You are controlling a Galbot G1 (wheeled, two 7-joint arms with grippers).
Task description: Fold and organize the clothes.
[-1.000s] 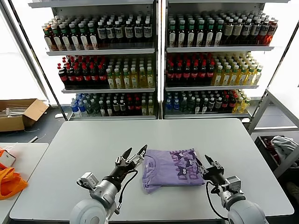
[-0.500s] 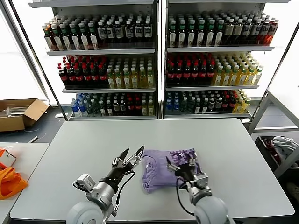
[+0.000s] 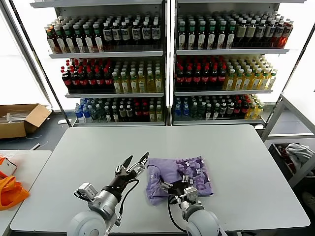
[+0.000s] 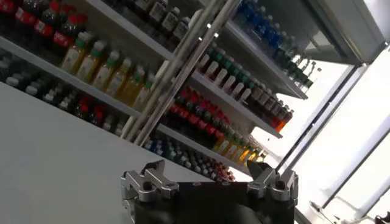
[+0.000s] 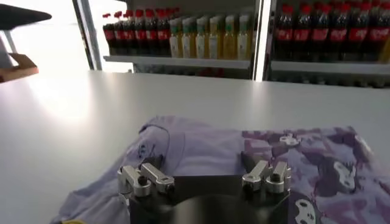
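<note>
The lavender T-shirt (image 3: 184,169) lies folded on the grey table (image 3: 98,147), near its front middle, with the dark purple print up on its right half. My right gripper (image 3: 177,182) hangs open over the shirt's near edge. In the right wrist view the right gripper (image 5: 201,164) has its jaws spread above the plain purple cloth (image 5: 195,146), with nothing between them. My left gripper (image 3: 137,158) is open and empty just left of the shirt, well above the table. The left wrist view shows only the table and shelves.
Shelves of bottles (image 3: 162,64) stand behind the table. A cardboard box (image 3: 22,120) sits on the floor at far left. An orange cloth (image 3: 9,191) lies on a side table at left. A white-grey cloth bundle (image 3: 298,151) lies in a rack at right.
My right gripper has swung from the shirt's right side leftward to over its near edge. The shirt's left part has shifted slightly left. My left gripper has drawn back a little.
</note>
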